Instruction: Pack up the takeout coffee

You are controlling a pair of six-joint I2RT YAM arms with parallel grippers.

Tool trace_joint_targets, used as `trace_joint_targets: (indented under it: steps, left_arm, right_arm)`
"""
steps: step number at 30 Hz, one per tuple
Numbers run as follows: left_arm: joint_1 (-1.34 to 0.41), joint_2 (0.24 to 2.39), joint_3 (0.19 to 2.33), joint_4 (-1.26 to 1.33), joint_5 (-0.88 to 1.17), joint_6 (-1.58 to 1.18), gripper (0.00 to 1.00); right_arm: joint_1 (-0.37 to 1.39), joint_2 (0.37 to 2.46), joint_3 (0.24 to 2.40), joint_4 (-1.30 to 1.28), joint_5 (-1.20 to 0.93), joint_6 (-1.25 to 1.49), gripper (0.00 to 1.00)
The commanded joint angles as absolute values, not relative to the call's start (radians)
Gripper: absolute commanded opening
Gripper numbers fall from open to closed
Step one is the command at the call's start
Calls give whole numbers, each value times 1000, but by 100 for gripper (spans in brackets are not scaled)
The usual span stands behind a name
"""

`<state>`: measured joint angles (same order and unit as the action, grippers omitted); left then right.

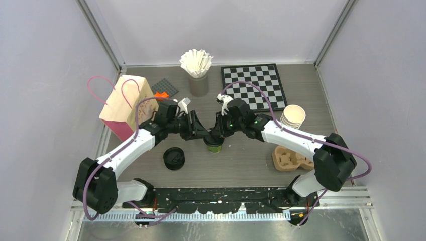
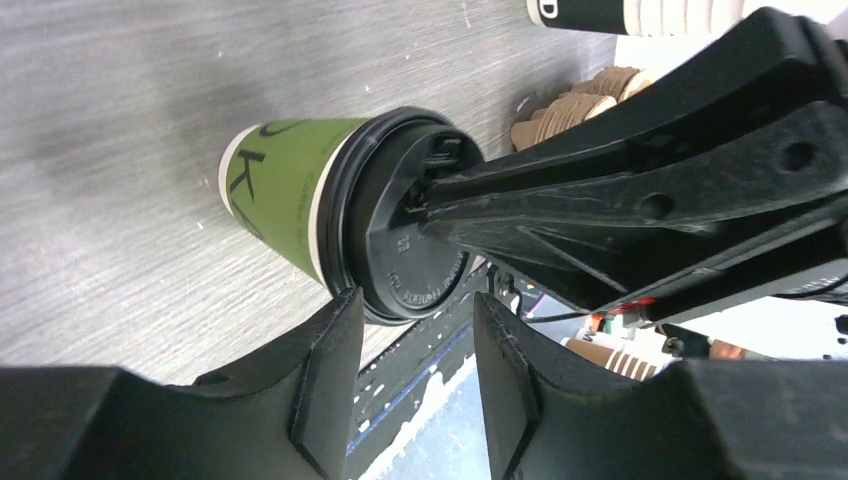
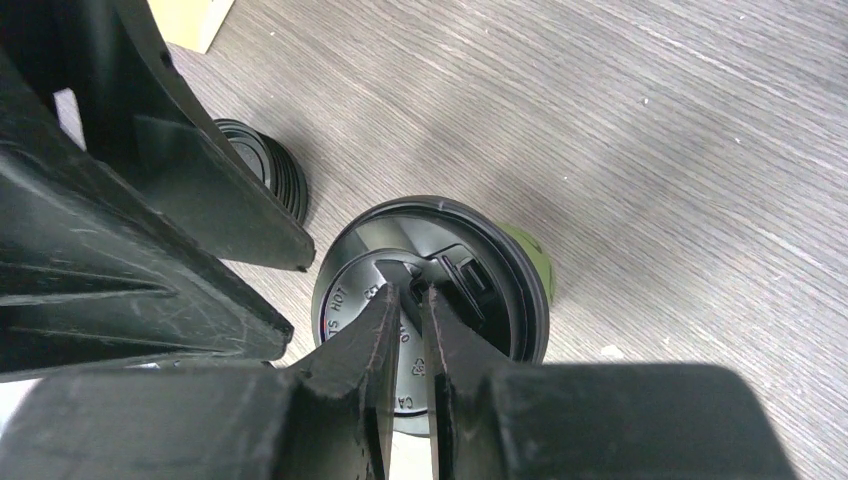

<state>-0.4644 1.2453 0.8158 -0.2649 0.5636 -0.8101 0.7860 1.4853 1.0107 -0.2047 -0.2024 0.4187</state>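
The takeout coffee (image 1: 214,146) stands upright at the table's middle: an olive-green paper cup (image 2: 285,190) with a black lid (image 2: 400,250) on it. Both grippers meet right above it. My left gripper (image 1: 202,134) is open. In the left wrist view its fingers (image 2: 415,300) hold nothing, and one fingertip is beside the lid's rim. My right gripper (image 3: 407,292) has its jaws drawn to a narrow slit. Its tips rest on the lid's top (image 3: 490,260) beside the sip tab, and its fingers (image 2: 600,190) cross the left wrist view.
A cream paper bag (image 1: 125,103) with pink handles stands at the left. A stack of black lids (image 1: 174,158) lies near the front left, a brown pulp carrier (image 1: 289,158) and stacked cups (image 1: 293,116) at the right. A chessboard (image 1: 253,85) and a stirrer holder (image 1: 197,68) are behind.
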Motion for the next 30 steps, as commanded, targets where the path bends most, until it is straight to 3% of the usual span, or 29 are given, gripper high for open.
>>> trace_joint_targets:
  steps: [1,18,30]
  left_arm:
    - [-465,1219,779,-187,599,-871,46]
    - [-517,1230,694,-162,531,-932,43]
    - [-530,1218,720,-224,483,-907,50]
  right_arm:
    - [792,1484,977,-260,-169,416,20]
    - [792,1471,929,-234,-164,428,21]
    - [791,1465,924,-229,-168,429,21]
